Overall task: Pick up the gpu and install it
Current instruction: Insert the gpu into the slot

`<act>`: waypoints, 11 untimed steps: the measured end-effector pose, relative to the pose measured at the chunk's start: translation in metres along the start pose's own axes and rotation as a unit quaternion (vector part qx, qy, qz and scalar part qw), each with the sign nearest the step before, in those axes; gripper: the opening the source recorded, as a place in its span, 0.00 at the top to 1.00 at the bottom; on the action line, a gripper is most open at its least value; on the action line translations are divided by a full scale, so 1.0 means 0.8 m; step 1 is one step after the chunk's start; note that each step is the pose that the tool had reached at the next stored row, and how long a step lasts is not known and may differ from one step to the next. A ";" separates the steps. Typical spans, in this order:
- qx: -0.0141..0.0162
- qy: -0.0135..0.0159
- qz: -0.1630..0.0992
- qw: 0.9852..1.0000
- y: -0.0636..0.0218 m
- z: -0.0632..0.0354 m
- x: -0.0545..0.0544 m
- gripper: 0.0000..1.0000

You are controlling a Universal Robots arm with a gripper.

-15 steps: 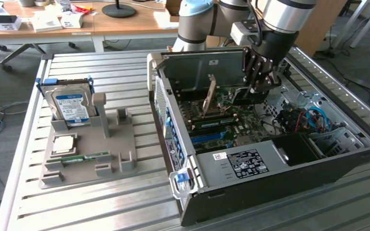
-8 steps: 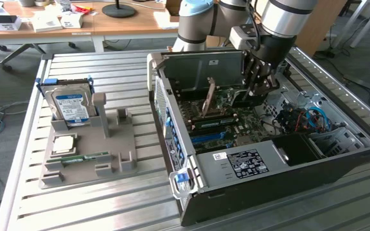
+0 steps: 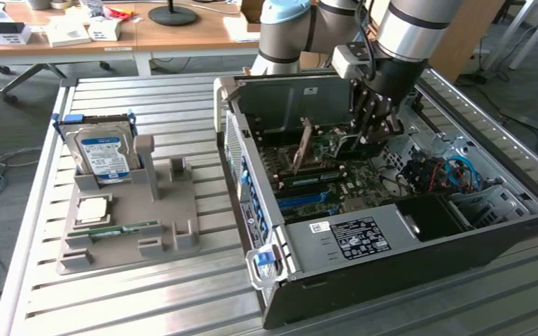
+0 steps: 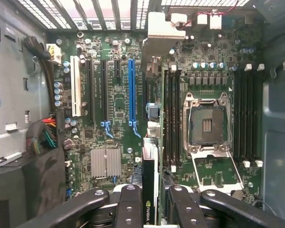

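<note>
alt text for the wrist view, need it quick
The gripper holds the gpu edge-on between its fingers, above a green motherboard inside an open computer case. On the board, a long blue expansion slot lies to one side of the card and an empty processor socket to the other.

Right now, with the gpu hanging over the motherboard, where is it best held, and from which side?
By its upper long edge, from above, as the gripper does. The gpu stands on edge and is thin, so the jaws close on its two flat faces and leave the edge facing the motherboard free.
</note>
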State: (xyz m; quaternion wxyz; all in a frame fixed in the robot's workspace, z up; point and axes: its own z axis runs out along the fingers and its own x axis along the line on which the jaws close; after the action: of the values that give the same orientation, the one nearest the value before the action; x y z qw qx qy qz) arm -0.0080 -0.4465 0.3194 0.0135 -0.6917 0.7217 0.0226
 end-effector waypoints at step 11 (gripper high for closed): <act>0.000 0.000 0.000 1.000 0.000 0.011 0.001 0.74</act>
State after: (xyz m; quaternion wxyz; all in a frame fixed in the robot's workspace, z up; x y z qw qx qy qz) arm -0.0080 -0.4465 0.3104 0.0135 -0.6917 0.7217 0.0225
